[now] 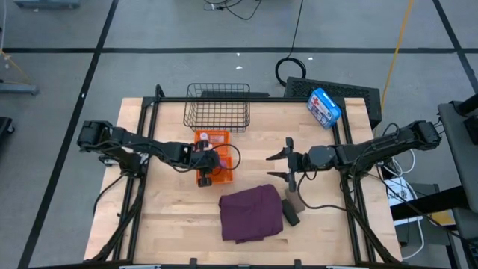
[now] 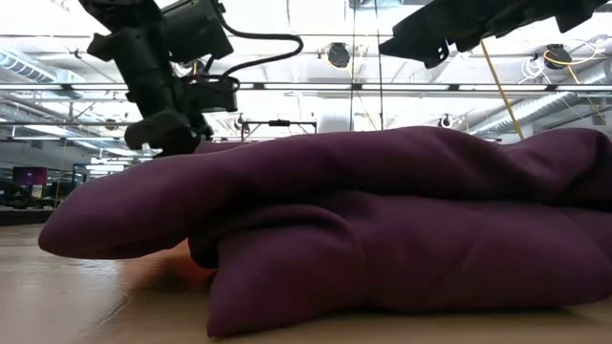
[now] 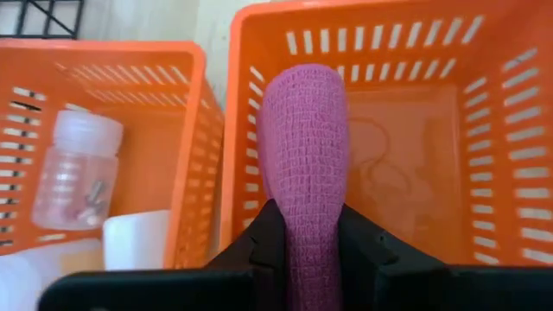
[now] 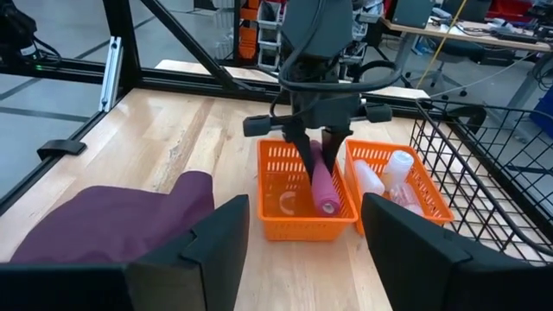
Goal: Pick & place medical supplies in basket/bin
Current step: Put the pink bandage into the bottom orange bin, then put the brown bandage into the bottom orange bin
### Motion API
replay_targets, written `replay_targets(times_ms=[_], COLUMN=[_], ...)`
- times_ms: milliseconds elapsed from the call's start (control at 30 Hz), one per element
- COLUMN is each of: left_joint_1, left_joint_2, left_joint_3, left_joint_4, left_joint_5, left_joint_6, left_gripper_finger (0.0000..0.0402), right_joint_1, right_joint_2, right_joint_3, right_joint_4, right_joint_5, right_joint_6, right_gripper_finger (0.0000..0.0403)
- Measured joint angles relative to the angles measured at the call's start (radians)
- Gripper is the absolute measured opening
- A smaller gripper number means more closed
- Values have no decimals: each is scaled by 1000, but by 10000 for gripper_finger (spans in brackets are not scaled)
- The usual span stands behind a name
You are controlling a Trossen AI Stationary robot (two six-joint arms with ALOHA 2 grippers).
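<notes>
Pink roll held over the orange bin

Left gripper (image 3: pixel 307 246) clenches the ribbed, woven pink roll (image 3: pixel 305 164) inside the slotted plastic bin (image 3: pixel 484 130); right gripper (image 1: pixel 287 159) waits, fingers spread.

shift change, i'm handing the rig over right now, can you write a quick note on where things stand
Left gripper: shut on the pink roll, holding it down inside one of the two orange bins; not released yet.
Right gripper: open, empty, hovering beside the purple cloth.
Done: white vials sit in the other orange bin.
Left: release the pink roll; the cloth and the brown roll and black roll beside it are on the table. The wire basket looks empty.
</notes>
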Motion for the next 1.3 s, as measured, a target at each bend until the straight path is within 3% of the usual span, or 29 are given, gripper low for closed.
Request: replay_targets(times_ms=[233, 367, 700, 833, 933, 1000, 1133, 1300], left_joint_1=[0, -2, -3, -6, -25, -36, -45, -45], left_joint_2=[0, 0, -5, -59, -120, -170, -241, -266], left_joint_3=[0, 0, 12, 92, 152, 177, 182, 182], left_joint_4=[-1, -1, -22, -129, -183, -161, -69, -13], left_joint_5=[-118, -147, -152, -182, -176, -171, -171, -198], left_joint_6=[24, 21, -11, -76, -105, -106, -67, -30], left_gripper_finger=[181, 224, 245, 245, 246, 246, 246, 246], right_joint_1=[0, 0, 9, 101, 217, 290, 396, 465], right_joint_2=[0, 0, -9, -63, -78, -59, 5, 123], right_joint_3=[0, 0, 0, 29, 130, 192, 219, 154], right_joint_4=[-11, -15, -61, -259, -579, -775, -985, -986], right_joint_5=[0, 0, 2, 166, 322, 348, 289, 175], right_joint_6=[-4, -4, 5, 59, 245, 432, 769, 1024], right_gripper_finger=[212, 212, 212, 206, 202, 201, 200, 200])
